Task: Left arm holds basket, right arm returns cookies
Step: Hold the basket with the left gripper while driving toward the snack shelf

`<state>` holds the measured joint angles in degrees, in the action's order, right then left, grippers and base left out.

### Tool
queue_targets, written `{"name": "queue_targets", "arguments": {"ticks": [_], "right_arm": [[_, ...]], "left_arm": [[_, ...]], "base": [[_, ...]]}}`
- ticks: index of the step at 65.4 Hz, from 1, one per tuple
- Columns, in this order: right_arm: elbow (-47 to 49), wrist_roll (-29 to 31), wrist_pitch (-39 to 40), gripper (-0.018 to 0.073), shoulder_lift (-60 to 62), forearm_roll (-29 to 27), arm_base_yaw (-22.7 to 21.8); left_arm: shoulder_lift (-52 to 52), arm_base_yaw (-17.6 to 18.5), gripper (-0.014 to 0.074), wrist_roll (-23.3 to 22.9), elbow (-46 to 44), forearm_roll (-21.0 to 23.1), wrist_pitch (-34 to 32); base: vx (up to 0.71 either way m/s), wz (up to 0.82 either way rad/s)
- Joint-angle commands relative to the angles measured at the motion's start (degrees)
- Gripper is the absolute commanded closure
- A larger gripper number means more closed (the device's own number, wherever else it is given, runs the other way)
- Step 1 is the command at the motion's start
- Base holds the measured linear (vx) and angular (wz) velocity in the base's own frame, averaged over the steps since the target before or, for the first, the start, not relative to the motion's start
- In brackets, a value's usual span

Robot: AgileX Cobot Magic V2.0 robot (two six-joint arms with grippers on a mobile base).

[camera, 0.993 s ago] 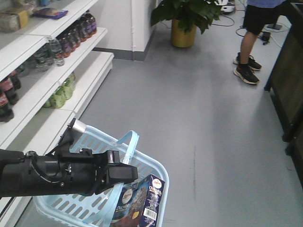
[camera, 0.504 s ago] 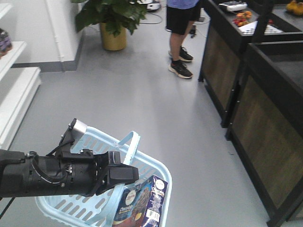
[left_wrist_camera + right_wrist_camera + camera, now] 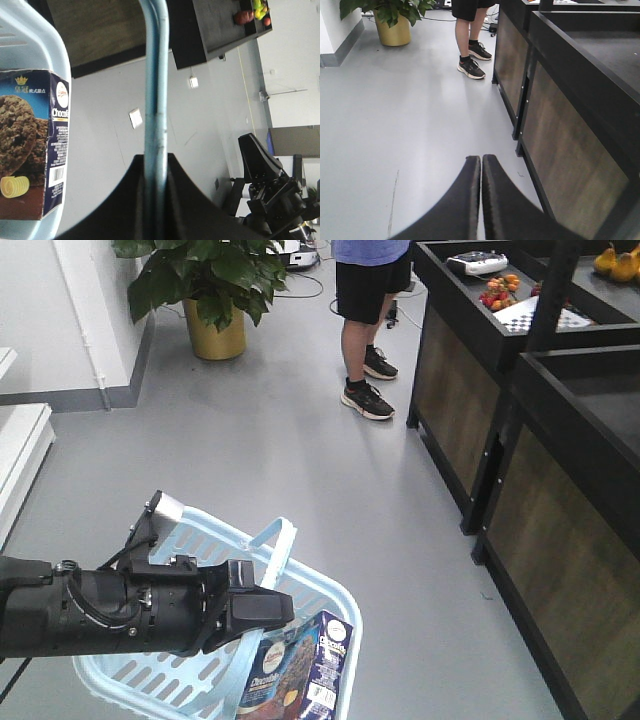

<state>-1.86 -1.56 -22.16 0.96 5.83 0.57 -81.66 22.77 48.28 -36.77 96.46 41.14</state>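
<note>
You are clamping your left gripper [image 3: 155, 161] on the flat loop handle [image 3: 154, 75] of the pale blue slotted plastic basket [image 3: 150, 682]; the dark navy cookie carton [image 3: 298, 672] is standing in one corner. Your right gripper [image 3: 481, 160] is pinching shut, empty: open it wide before reaching in.

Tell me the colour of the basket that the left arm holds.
The basket is pale blue; the exterior front-facing view shows it best.
</note>
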Motion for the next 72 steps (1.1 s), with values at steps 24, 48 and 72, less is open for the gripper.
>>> {"name": "queue_targets", "arguments": {"ticks": [24,48,72], "right_arm": [[0.25,0.57,4.26,0.0563,0.31,0.33,0.08],[0.25,0.57,4.26,0.0563,0.31,0.33,0.08],[0.25,0.57,4.26,0.0563,0.31,0.33,0.08]], "left_arm": [[2.05,0.24,0.0603,0.83,-1.61,5.25,2.77],[2.05,0.24,0.0603,0.83,-1.61,5.25,2.77],[2.05,0.24,0.0603,0.83,-1.61,5.25,2.77]], "base": [[0.36,0.08],[0.39,0.09],[0.39,0.09]]}}
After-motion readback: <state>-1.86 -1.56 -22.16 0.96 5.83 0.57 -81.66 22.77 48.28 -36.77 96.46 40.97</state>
